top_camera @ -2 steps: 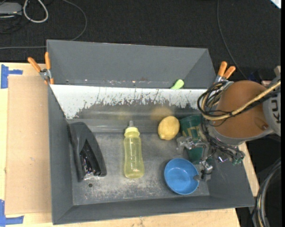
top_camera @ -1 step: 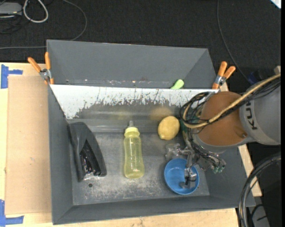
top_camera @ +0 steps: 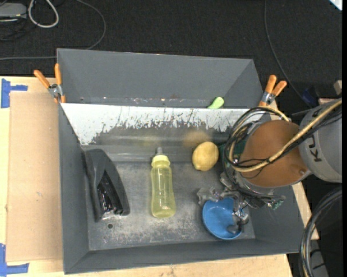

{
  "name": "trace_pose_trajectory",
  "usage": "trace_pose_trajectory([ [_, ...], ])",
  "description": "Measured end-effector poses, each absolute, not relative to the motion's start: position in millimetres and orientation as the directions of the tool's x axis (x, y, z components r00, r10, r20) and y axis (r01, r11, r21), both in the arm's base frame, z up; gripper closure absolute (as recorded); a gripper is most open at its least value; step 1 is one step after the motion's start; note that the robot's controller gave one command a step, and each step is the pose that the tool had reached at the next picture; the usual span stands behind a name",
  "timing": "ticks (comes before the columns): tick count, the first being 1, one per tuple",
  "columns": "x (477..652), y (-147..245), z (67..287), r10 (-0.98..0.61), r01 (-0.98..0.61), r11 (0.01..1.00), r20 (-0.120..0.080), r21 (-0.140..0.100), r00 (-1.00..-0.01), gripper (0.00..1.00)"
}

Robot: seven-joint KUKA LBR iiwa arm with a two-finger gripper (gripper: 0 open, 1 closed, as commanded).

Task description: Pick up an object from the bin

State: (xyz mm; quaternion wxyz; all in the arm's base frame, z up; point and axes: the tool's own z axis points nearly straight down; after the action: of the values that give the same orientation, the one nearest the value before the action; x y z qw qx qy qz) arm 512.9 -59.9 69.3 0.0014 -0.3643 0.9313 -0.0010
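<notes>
Blue round dish (top_camera: 217, 221) — maybe a lid — under end effector (top_camera: 238, 211), grip state unclear

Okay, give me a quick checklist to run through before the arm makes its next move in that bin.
1. Tool over a thing: ok, it is above the blue round dish in the near right corner of the bin.
2. Dish gripped: cannot tell, the tool's body hides the contact.
3. Neighbours apart from the dish: ok, the yellow lemon-like ball and the yellow bottle lie apart from it.
4. Black stapler out of the way: ok, it lies far left.
5. Room beside the walls: cannot tell, the dish lies close to the corner.
</notes>
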Motion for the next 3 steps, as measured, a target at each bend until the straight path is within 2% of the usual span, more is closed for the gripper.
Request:
trace_pose_trajectory([
  [1, 529.5, -61.9, 67.4, -0.295, -0.295, 0.955, 0.014, 0.011, -0.955, 1.00],
  [2, 529.5, -61.8, 67.7, -0.296, -0.296, 0.955, 0.014, 0.011, -0.955, 1.00],
  [3, 528.8, -61.1, 91.0, -0.297, -0.297, 0.955, 0.016, 0.012, -0.955, 1.00],
])
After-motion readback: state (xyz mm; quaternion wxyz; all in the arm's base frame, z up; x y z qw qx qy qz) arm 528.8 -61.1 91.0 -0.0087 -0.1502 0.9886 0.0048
